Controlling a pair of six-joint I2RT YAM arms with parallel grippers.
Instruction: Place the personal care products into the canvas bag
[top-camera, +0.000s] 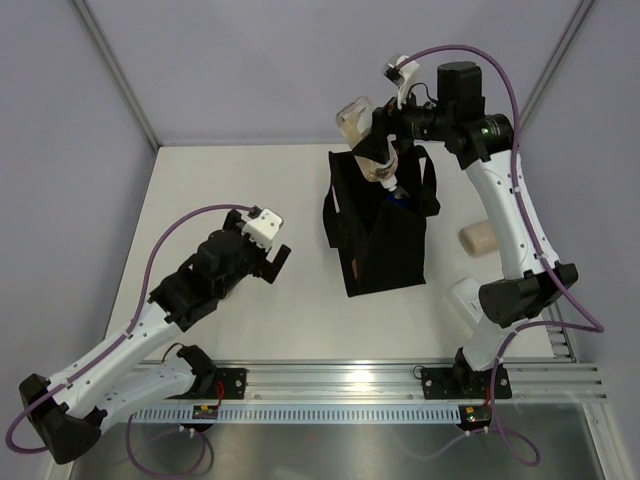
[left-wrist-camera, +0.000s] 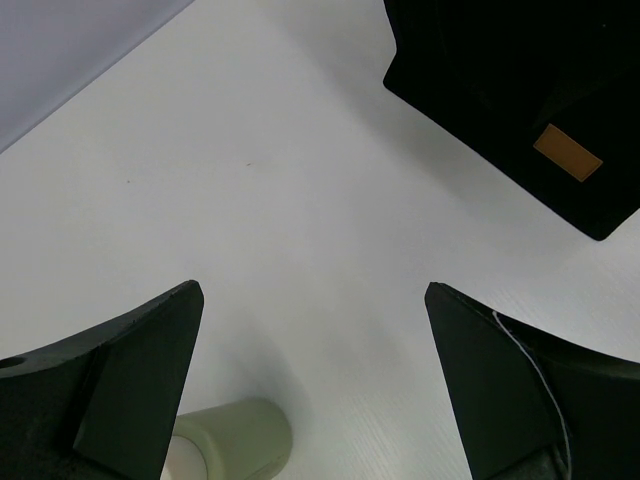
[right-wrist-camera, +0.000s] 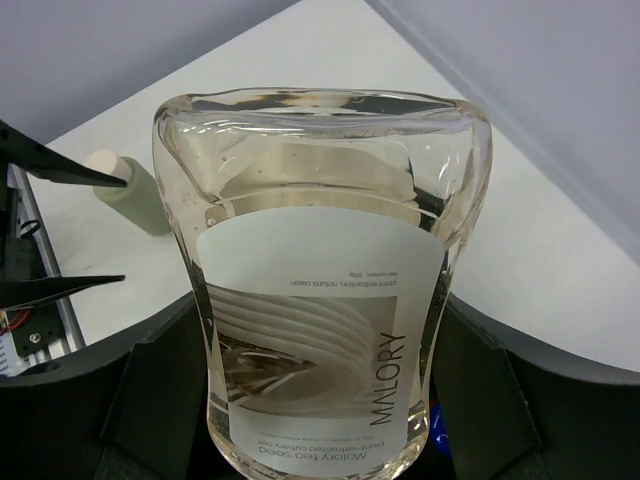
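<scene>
My right gripper (top-camera: 376, 150) is shut on a clear bottle (top-camera: 356, 118) with a white "Malory" label (right-wrist-camera: 320, 300). It holds the bottle tilted just above the open top of the black canvas bag (top-camera: 385, 240). Something blue (top-camera: 398, 195) shows inside the bag. The bottle fills the right wrist view, with a dark finger on each side of it. My left gripper (top-camera: 276, 262) hangs open over the table left of the bag, with nothing between its fingers. A pale green bottle (left-wrist-camera: 235, 440) lies under it, near the left finger. A beige tub (top-camera: 478, 240) and a flat white bottle (top-camera: 470, 298) lie right of the bag.
The bag's side with a tan patch (left-wrist-camera: 567, 152) is at the upper right of the left wrist view. A metal rail (top-camera: 380, 395) runs along the table's near edge. Grey walls with frame posts close off the back and sides.
</scene>
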